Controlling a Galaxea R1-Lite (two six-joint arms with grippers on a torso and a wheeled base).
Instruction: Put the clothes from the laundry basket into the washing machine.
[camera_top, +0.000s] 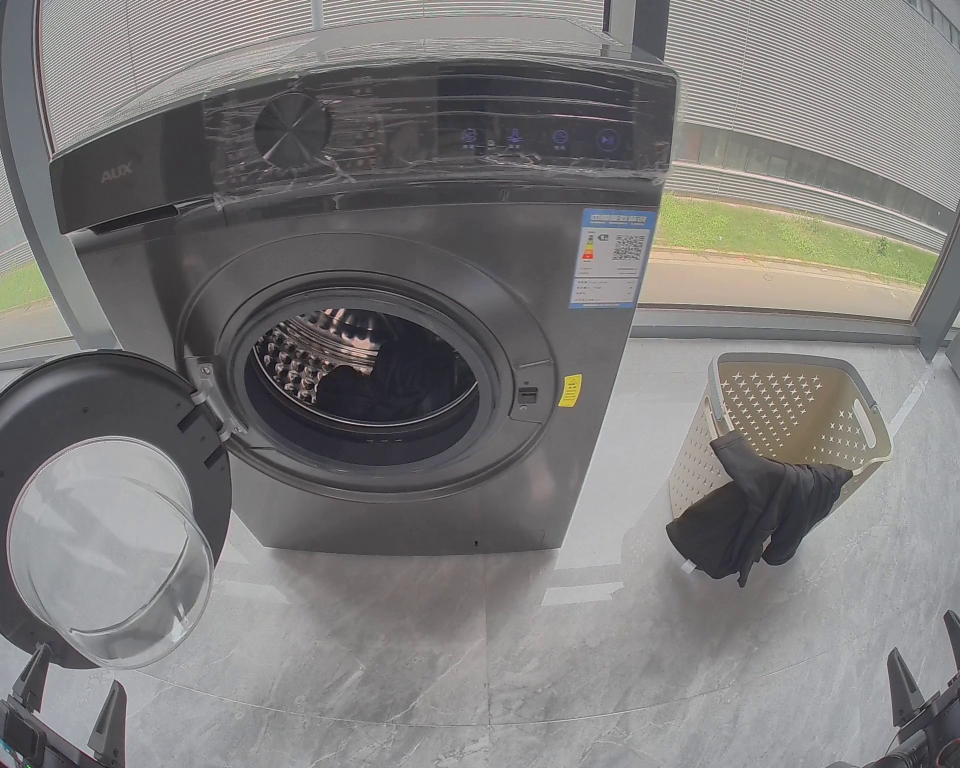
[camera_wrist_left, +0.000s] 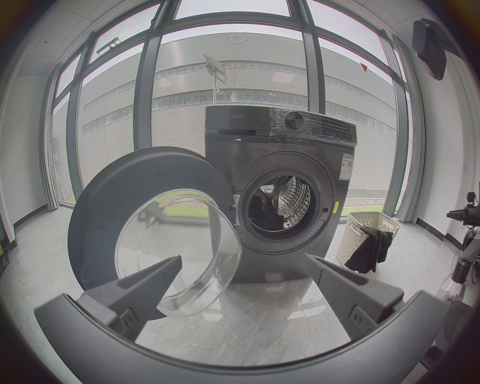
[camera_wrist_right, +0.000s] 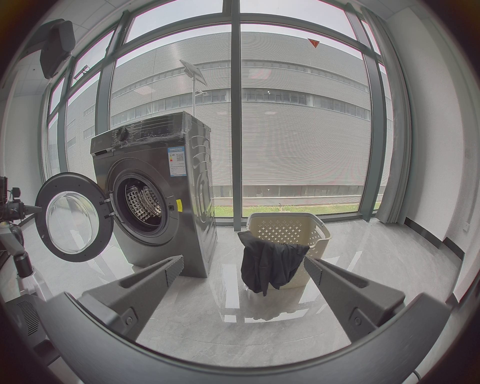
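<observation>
Washing machine (camera_top: 400, 250) at my 12 o'clock: a grey metal cabinet with clear film crinkled over the control panel. Its round door (camera_top: 100, 500), a dark ring around a domed glass bowl, is swung wide to 9 o'clock. The dimpled steel drum (camera_top: 330, 360) already has dark cloth (camera_top: 400, 385) lying in it. At 2 o'clock the laundry basket (camera_top: 790, 410) stands on glossy floor tiles (camera_top: 450, 640); it is cream plastic, tapered, with pierced walls and a slot handle. One limp black garment (camera_top: 760, 510) is draped over its near rim, most of it hanging down the outer wall to the floor. The left gripper (camera_wrist_left: 242, 260) and right gripper (camera_wrist_right: 243, 260) both hang low near me, jaws spread and empty. I judge the step in hand to be fetching that garment. I would use the right arm, which is nearer, and pinch the bunched fold on the rim rather than the tail. I would lift straight up so the light basket neither tips nor slides, then push the cloth well past the door seal.
</observation>
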